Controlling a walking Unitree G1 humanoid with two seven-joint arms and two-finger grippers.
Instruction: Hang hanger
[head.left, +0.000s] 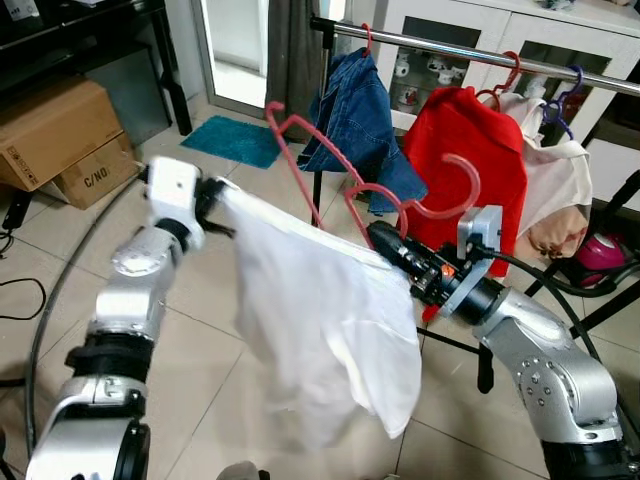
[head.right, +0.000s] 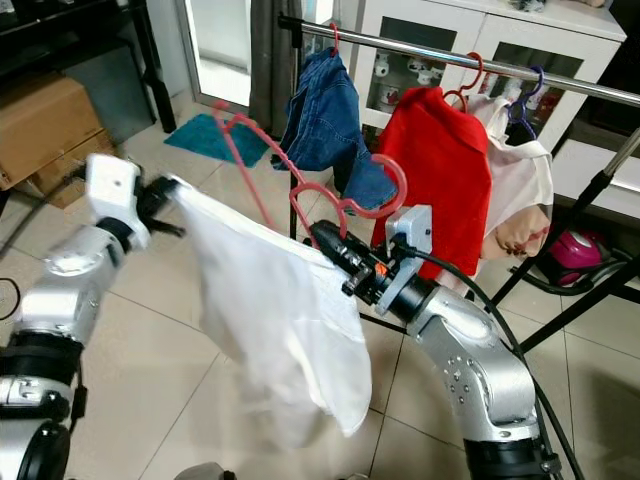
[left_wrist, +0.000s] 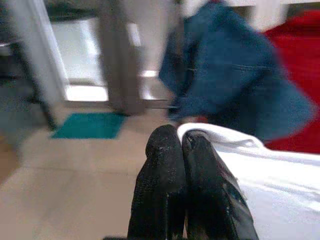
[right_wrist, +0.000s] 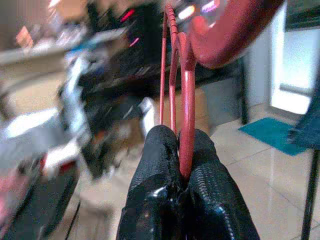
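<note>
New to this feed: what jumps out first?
A white garment stretched mid-air between both arms, left gripper pinching one corner, right gripper clamped on a pink hanger. Behind, a rail holds a denim piece and a red shirt.

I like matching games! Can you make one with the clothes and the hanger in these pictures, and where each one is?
Things:
1. white shirt
2. pink hanger
3. blue jeans
4. red shirt

Places:
a. hanging leftmost on the rail
b. pinched in the right end effector
c. stretched between both arms, one corner in the left end effector
d. hanging on the rail between a blue garment and a cream one

Pairs: 1-c, 2-b, 3-a, 4-d
</note>
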